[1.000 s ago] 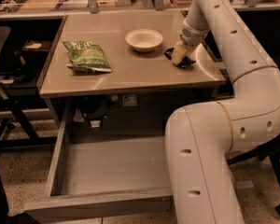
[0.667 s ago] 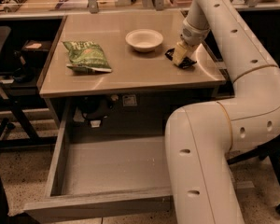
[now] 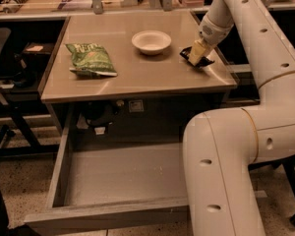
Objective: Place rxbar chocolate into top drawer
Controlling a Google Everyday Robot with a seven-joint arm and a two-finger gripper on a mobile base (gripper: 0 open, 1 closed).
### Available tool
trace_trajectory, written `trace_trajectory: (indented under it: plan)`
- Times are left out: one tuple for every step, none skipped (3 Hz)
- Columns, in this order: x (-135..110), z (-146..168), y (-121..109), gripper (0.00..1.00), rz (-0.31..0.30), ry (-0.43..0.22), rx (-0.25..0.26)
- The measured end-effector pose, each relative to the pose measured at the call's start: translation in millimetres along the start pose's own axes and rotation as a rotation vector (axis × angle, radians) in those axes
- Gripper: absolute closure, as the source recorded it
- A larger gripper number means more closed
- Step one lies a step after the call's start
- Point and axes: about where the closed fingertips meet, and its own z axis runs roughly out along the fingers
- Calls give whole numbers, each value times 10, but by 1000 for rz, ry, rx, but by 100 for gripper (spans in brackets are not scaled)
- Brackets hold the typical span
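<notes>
My gripper (image 3: 196, 56) is down at the right side of the table (image 3: 137, 80), near the front right corner, and its tip is on the rxbar chocolate (image 3: 206, 63). The black wrapper is tilted, partly lifted off the tabletop, and shows on both sides of my claw. My claw is clamped on the bar. Just left of it stands a white bowl (image 3: 151, 41), apart from the bar, and a green chip bag (image 3: 91, 59) lies further left. Below the table the top drawer (image 3: 122, 175) is pulled out, and my arm (image 3: 221, 181) hides its right end.
</notes>
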Motion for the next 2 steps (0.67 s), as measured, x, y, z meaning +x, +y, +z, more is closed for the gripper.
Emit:
trace_trajectory:
  plan:
    - [110, -244, -60, 100, -9, -57, -8]
    - [38, -192, -93, 100, -9, -73, 4]
